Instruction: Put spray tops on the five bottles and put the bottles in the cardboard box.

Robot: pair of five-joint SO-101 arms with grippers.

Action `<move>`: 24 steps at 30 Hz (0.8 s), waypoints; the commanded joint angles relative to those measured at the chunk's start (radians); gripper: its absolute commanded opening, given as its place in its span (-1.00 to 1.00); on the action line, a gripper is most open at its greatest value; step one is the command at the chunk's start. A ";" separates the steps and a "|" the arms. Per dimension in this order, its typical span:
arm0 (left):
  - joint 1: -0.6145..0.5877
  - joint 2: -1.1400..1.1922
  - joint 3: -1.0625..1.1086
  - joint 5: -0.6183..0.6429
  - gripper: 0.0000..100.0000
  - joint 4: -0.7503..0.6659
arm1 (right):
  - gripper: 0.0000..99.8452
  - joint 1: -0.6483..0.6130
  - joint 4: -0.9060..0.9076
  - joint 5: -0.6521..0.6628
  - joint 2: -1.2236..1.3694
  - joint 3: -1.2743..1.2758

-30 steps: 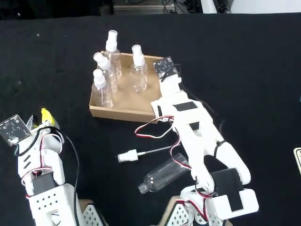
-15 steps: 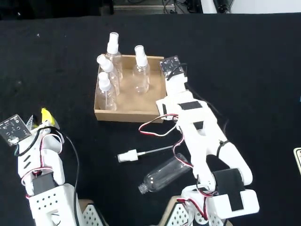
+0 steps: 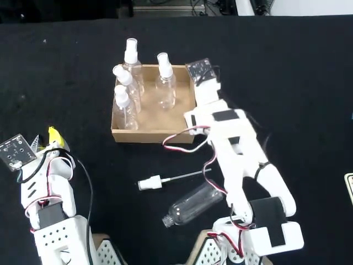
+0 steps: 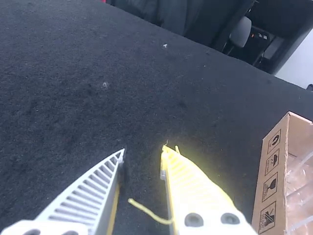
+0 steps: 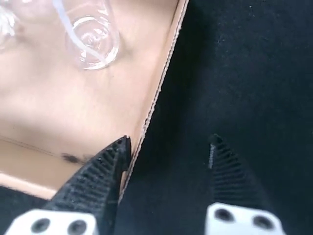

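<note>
The right gripper [image 5: 168, 142] was held open, its jaws set astride the right wall of the cardboard box [image 5: 73, 112], in which four capped bottles [image 3: 164, 88] stood. In the high view the fifth bottle [image 3: 190, 207] lay uncapped toward 6 o'clock from it, beside the right arm's base, its long axis running from neck at 8 o'clock to base at 2 o'clock. The loose spray top [image 3: 150, 183] lay just beside it at 10 o'clock. The right arm was stretched forward and judged the nearer. The left gripper [image 4: 142, 154], also open, was folded back at the table's 8 o'clock.
</note>
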 commanded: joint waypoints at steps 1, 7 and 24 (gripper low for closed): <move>0.001 -0.008 0.022 -0.005 -0.80 -0.017 | -0.54 0.000 0.207 0.009 -0.119 -0.170; 0.001 -0.008 0.022 -0.005 -0.80 -0.017 | -0.55 0.006 0.476 0.229 -0.294 -0.226; 0.001 -0.009 0.022 -0.005 -0.80 -0.017 | -0.55 0.000 1.051 1.263 -0.415 -0.036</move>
